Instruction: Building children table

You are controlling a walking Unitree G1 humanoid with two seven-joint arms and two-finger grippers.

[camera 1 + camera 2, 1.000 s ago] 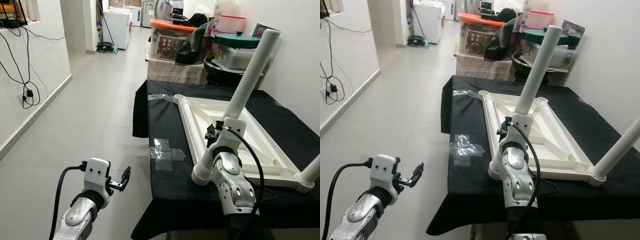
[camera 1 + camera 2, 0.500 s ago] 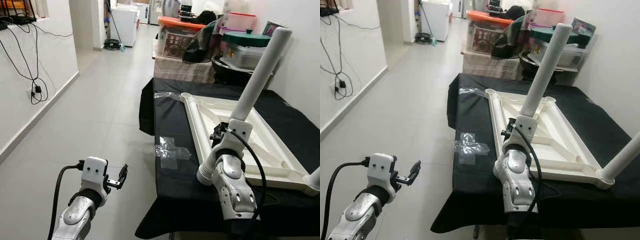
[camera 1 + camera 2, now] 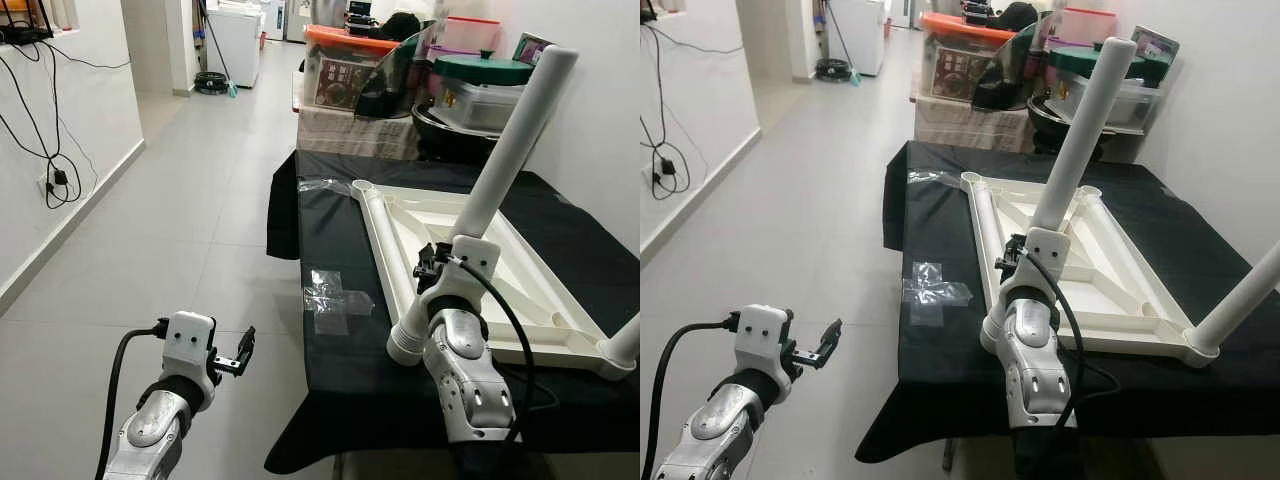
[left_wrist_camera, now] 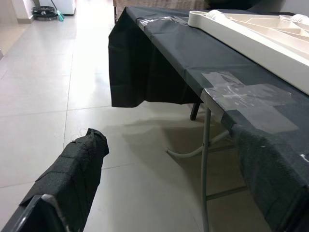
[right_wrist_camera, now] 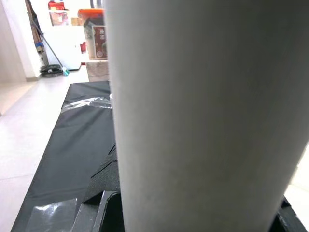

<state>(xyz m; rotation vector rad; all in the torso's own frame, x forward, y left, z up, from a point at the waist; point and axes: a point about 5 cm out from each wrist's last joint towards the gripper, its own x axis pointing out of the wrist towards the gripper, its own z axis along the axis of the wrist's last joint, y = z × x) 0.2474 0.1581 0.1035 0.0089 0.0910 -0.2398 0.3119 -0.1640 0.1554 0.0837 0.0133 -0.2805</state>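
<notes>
Plastic leg point(image 3: 512, 145) looks light, stiff, smooth, prob. slippery; right gripper point(image 3: 428, 268) clamped low on it, near tabletop point(image 3: 520, 290) corner. Left gripper point(image 3: 243, 352) apart, idle.

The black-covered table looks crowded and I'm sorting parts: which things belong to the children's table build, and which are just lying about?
Part of the build:
- white tabletop, lying upside down
- white leg, held by the right gripper
- fitted corner leg

Lying about:
- clear tape stuck down on the black cloth
- storage boxes and pots behind
- left gripper, idle over the floor
</notes>
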